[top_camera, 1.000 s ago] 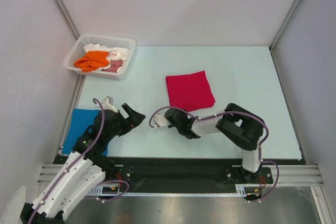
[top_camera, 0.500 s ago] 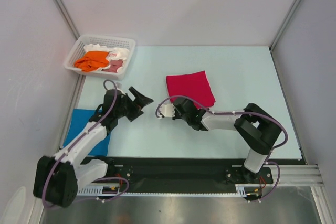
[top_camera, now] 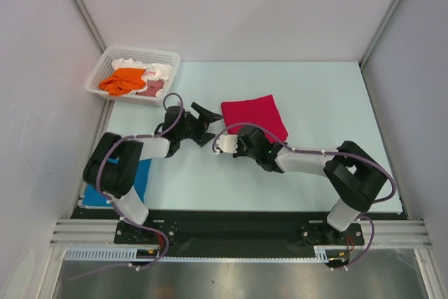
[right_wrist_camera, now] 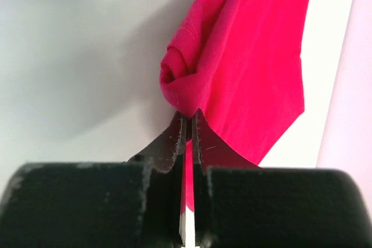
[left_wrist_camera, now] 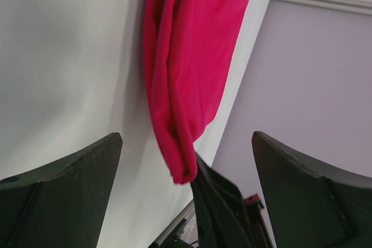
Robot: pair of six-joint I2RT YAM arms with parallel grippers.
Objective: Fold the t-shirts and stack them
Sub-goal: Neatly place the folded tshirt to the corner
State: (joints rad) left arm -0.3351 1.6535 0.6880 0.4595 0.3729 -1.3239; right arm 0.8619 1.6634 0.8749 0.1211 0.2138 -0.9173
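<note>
Top view: the red shirt (top_camera: 253,118) lies folded at centre frame on the table (top_camera: 322,89). My right gripper (top_camera: 234,138) is at its lower-left corner. My left gripper (top_camera: 212,125) sits just left of its left edge, so both arms are about equally near. The blue shirt (top_camera: 143,171) is at lower left, partly under my left arm, and the basket (top_camera: 171,75) is at upper left. Left wrist view: my fingers (left_wrist_camera: 64,184) stand wide apart, holding nothing. The red shirt lies straight ahead between them, its long axis running up the frame. Right wrist view: jaws pressed together on the shirt's rolled near corner, with a sliver of red in the slit. Judgement: the right has its corner; the left must advance onto the edge ahead.
</note>
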